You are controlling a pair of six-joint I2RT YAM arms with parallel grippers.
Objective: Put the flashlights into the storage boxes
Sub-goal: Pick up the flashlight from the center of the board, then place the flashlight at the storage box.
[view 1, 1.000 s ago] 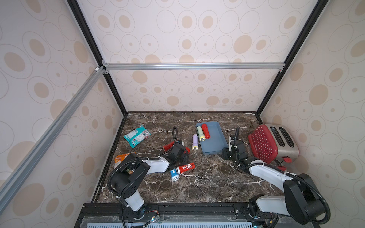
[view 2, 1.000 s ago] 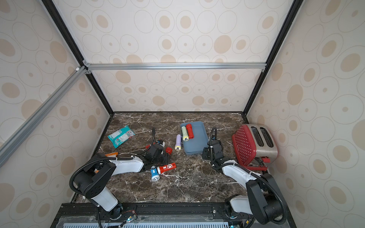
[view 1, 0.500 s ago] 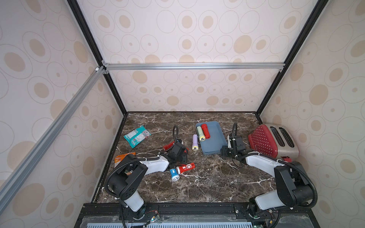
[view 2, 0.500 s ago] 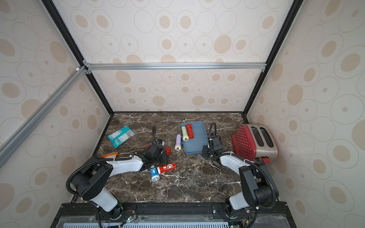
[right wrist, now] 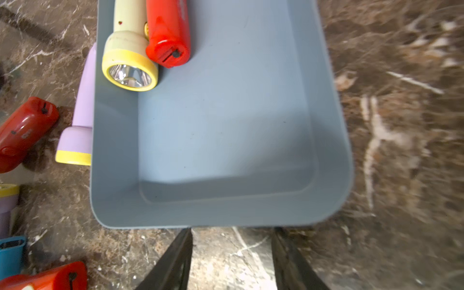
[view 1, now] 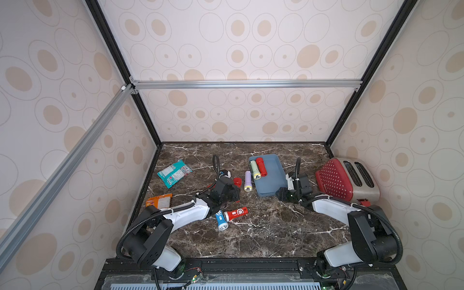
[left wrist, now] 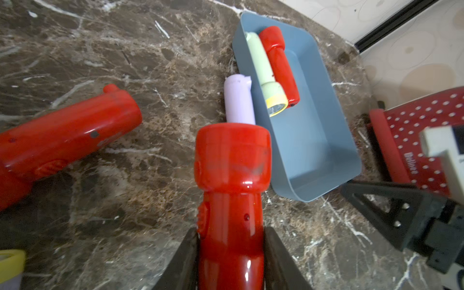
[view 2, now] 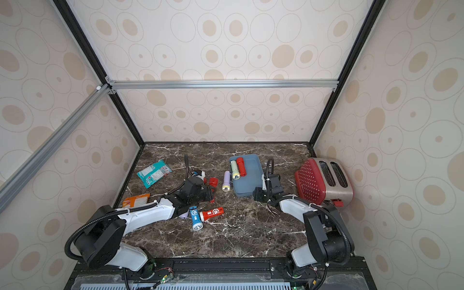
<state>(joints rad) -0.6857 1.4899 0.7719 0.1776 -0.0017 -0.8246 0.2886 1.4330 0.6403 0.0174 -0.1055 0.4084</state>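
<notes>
Flashlights, in a top view: green flashlight (view 1: 254,169) & red flashlight (view 1: 261,166) lie side by side in tray (view 1: 272,180), far-left corner; tray sits just right of surface (view 1: 263,233) centre. Lilac flashlight (view 1: 247,180) on surface just outside tray's left wall. Blue flashlight (view 1: 221,221) & second red flashlight (view 1: 236,213) just beside each other, nearer front edge.
L wrist: left fingers (left wrist: 183,261) clamped on third red flashlight (left wrist: 232,200), head twd tray.
R wrist: right fingers (right wrist: 175,261) apart, nothing between, tips at tray's near wall.
</notes>
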